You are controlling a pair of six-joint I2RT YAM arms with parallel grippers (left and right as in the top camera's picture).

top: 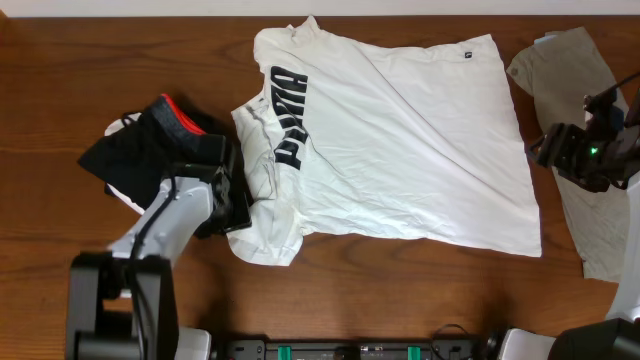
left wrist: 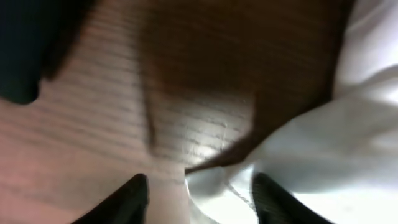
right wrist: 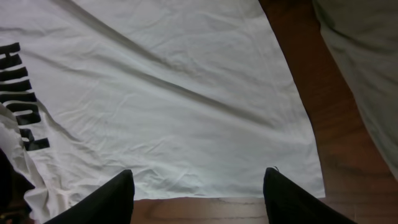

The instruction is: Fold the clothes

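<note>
The wooden table [top: 60, 80] carries three garments, and by the look of it none is folded yet, so the task seems barely begun

The white T-shirt [top: 400, 140] takes up the middle, spread mostly flat with long creases. Its left side, by the dark lettering, is rumpled and partly doubled over, which I read as bunching rather than a deliberate fold

The khaki-grey garment [top: 565, 70] lies loose along the right edge, partly out of view. The black garment [top: 130, 155], red-edged waistband showing, sits in a heap at the left, just beside the shirt

The right gripper [right wrist: 199, 199] hangs over the shirt's right hem, jaws apart and empty. The left gripper [left wrist: 202, 199] is low at the shirt's rumpled left edge, jaws parted with white cloth between them. That view is blurred, and no pinch shows

Left to do, I judge: flatten and fold the shirt, then both other garments
</note>
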